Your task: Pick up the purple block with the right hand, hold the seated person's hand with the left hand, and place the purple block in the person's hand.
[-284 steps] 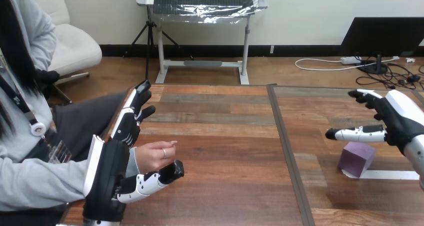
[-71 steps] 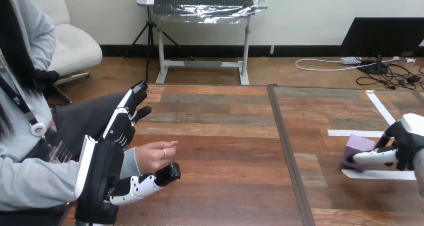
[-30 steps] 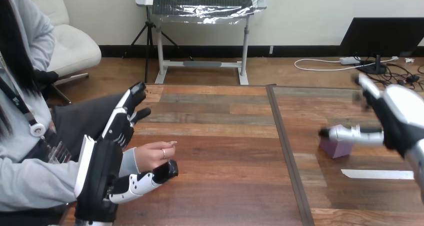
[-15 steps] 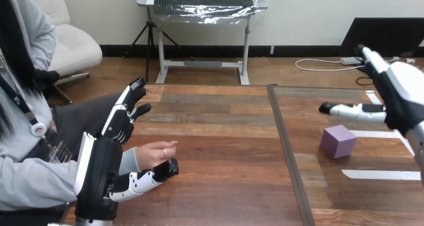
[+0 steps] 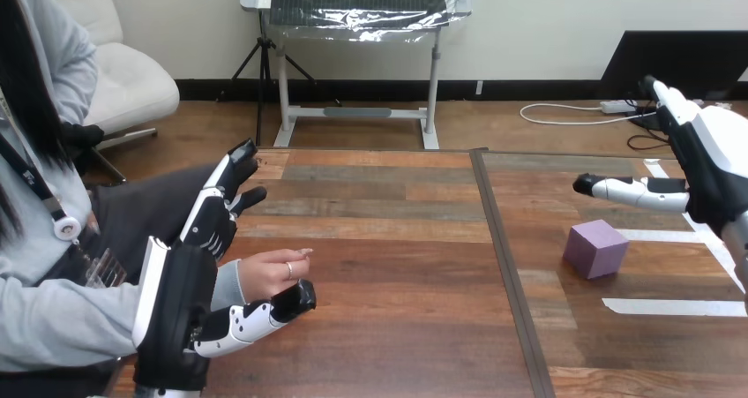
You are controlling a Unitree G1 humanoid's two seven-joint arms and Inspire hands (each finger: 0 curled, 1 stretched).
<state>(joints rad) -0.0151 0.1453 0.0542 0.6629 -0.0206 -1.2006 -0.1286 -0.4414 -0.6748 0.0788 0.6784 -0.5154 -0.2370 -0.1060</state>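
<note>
One purple block [image 5: 596,249] rests on the bench [image 5: 397,266] just below and left of the spread, empty fingers [image 5: 666,102] of the right hand [image 5: 710,164], well apart from the left hand [image 5: 176,314], whose straight fingers stand beside the person's hand [image 5: 265,274] without gripping.

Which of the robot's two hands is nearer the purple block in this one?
The right hand, open, hovering above and right of the purple block, not touching it. The left hand is across the table, beside the person's hand.
</note>
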